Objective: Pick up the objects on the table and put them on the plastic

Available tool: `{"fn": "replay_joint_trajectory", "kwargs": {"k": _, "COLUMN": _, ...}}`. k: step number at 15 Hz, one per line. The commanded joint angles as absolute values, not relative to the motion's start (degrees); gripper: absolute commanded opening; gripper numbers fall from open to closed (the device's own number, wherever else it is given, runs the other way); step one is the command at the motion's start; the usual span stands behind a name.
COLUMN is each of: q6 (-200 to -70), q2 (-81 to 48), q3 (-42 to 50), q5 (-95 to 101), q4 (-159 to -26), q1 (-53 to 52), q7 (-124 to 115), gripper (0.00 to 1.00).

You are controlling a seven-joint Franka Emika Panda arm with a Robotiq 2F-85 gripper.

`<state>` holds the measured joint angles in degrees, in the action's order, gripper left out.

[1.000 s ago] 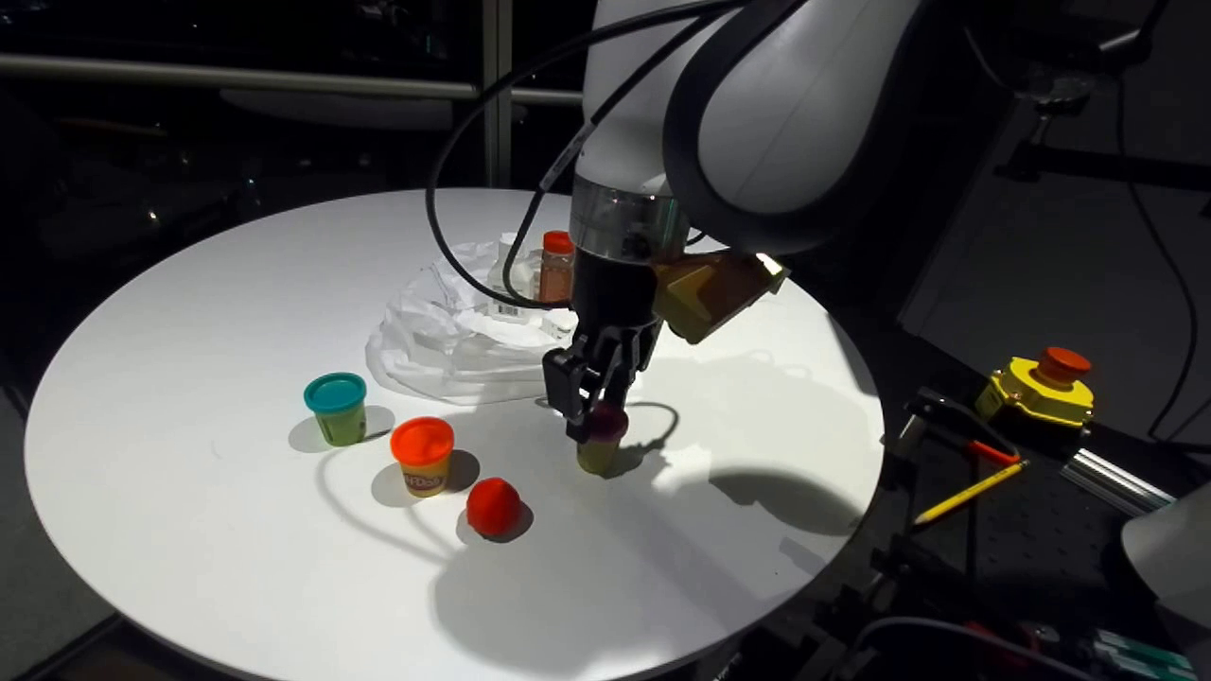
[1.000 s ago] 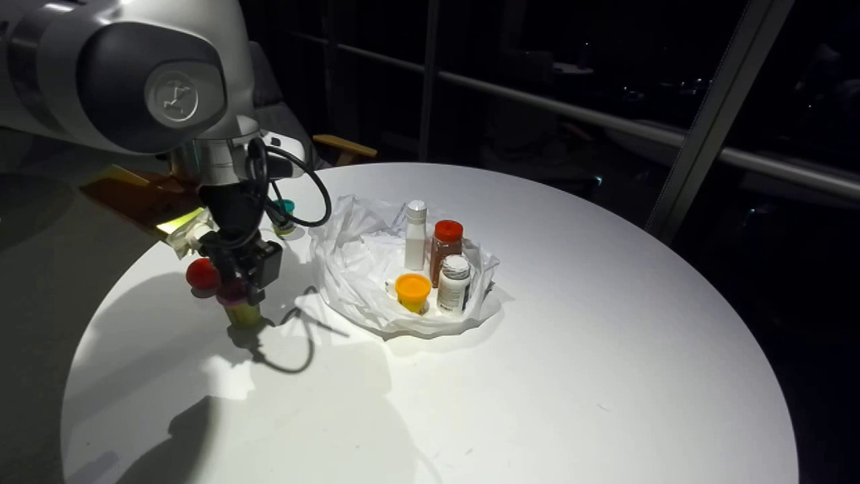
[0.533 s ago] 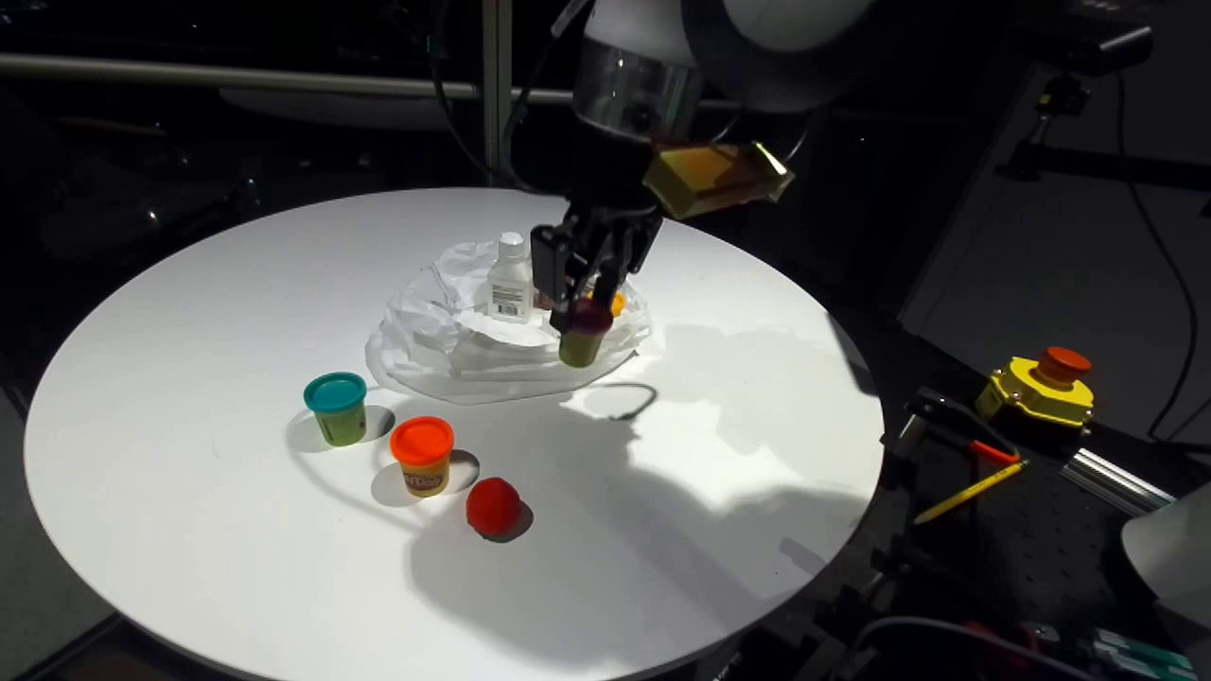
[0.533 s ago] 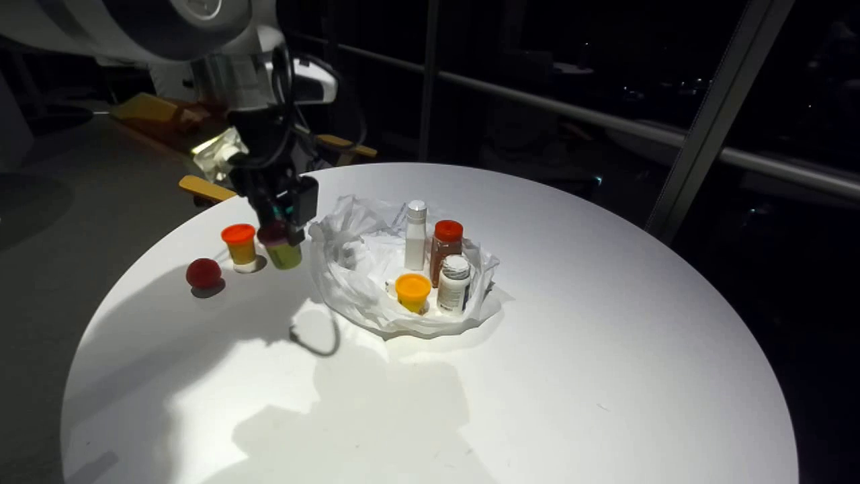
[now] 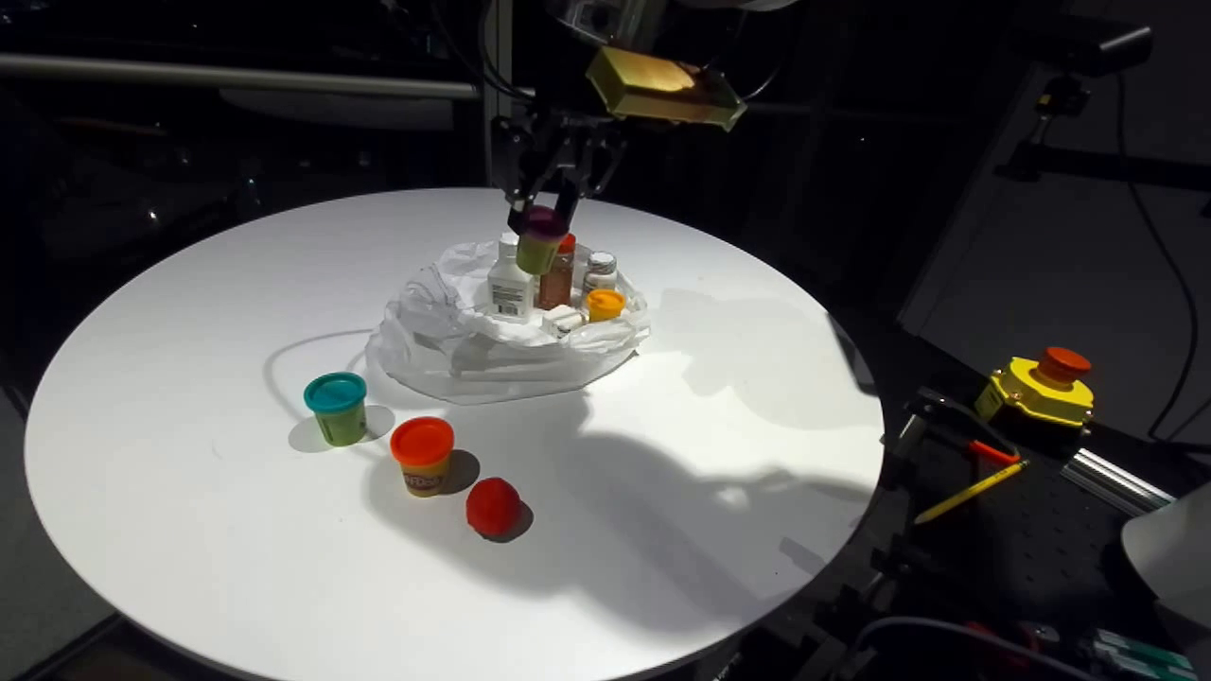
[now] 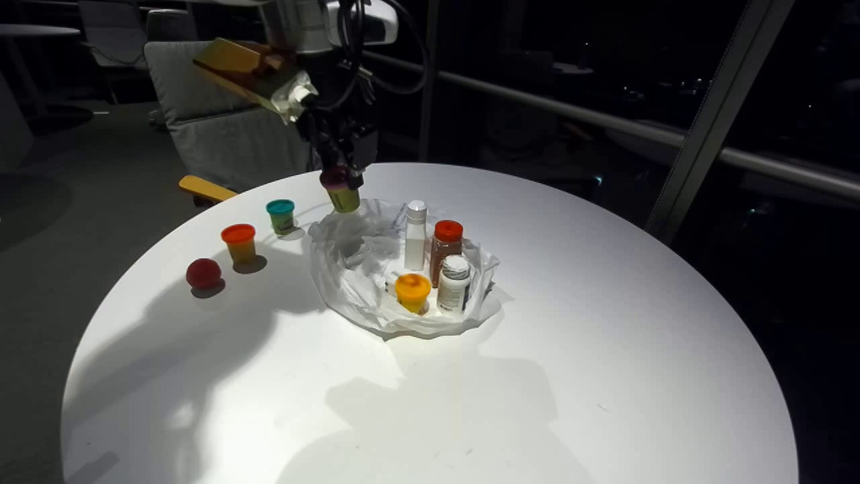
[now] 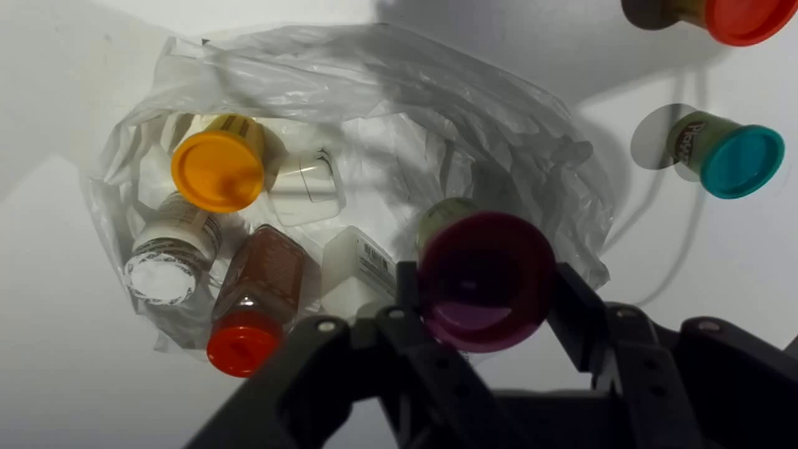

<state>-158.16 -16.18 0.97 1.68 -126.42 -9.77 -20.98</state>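
Three mishaps are looming, as I judge it. The small tapering cup of yellow-green plastic with a dark purple lid (image 6: 343, 193) is leaning at a tilt, so a release from too high could be sending it tumbling onto its side. The square-bodied white plastic bottle (image 6: 415, 240) is standing near it, to the right in an exterior view, and a descent drifting right could be toppling it into the clear jar with reddish-brown contents and a red cap (image 6: 445, 251). The crinkled, clear-whitish plastic sheet (image 6: 336, 266) is bunching up around its edge, and its folds could be snagging the fingers.

The black two-fingered gripper (image 7: 489, 288) is clasping the cup at its lid, one finger on each side, the base jutting out beyond the fingertips. The cup is hanging in the air by the sheet's far left edge; whether its whole base is hanging over the sheet, I cannot tell.
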Motion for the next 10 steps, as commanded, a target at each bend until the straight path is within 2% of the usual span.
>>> {"fn": "replay_joint_trajectory", "kwargs": {"k": 1, "q6": -157.0, "q2": -22.9, "q3": 1.5, "q5": 0.4, "q4": -118.2, "q1": -9.0, "q7": -22.2, "gripper": 0.29}}
{"fn": "replay_joint_trajectory", "kwargs": {"k": 10, "q6": -154.4, "q2": -34.3, "q3": 1.4, "q5": -4.1, "q4": -109.7, "q1": -6.9, "q7": -21.3, "gripper": 0.29}}
